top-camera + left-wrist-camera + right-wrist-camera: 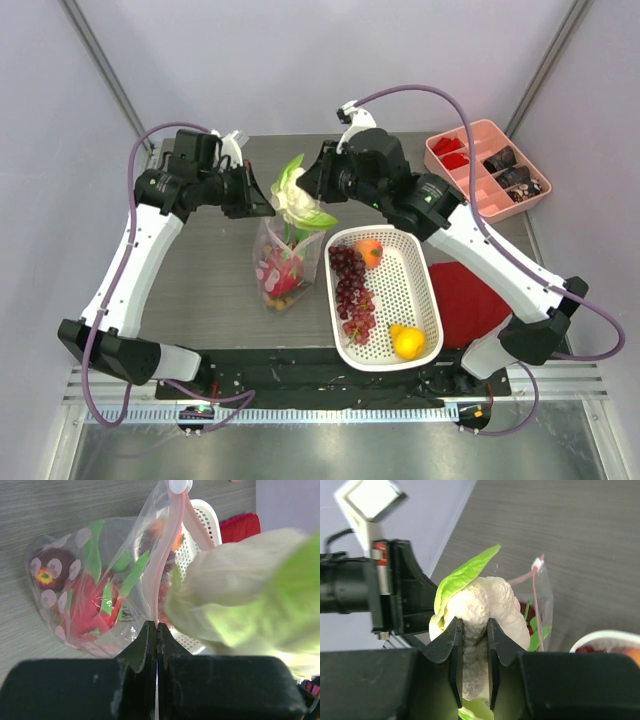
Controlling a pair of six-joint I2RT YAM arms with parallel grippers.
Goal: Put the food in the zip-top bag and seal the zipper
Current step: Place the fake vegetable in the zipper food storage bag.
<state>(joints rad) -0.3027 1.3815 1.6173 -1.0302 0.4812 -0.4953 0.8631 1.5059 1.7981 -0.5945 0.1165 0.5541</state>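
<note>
The zip-top bag (280, 265) stands on the table, clear with pale dots, holding pink dragon fruit (85, 610) and a dark red fruit (50, 570). My left gripper (157, 626) is shut on the bag's mouth edge, where the pink zipper strip (160, 570) runs up to a white slider. My right gripper (474, 625) is shut on a white bulb (485, 600) with green leaves. It holds the bulb just above the bag's mouth (293, 195), close to the left gripper (262, 207). Purple grapes (350, 285), a peach (369, 251) and a yellow lemon (407, 341) lie in the white basket (425, 290).
The white perforated basket stands directly right of the bag. A folded red cloth (468, 300) lies right of the basket. A pink divided tray (485, 165) with small items sits at the back right corner.
</note>
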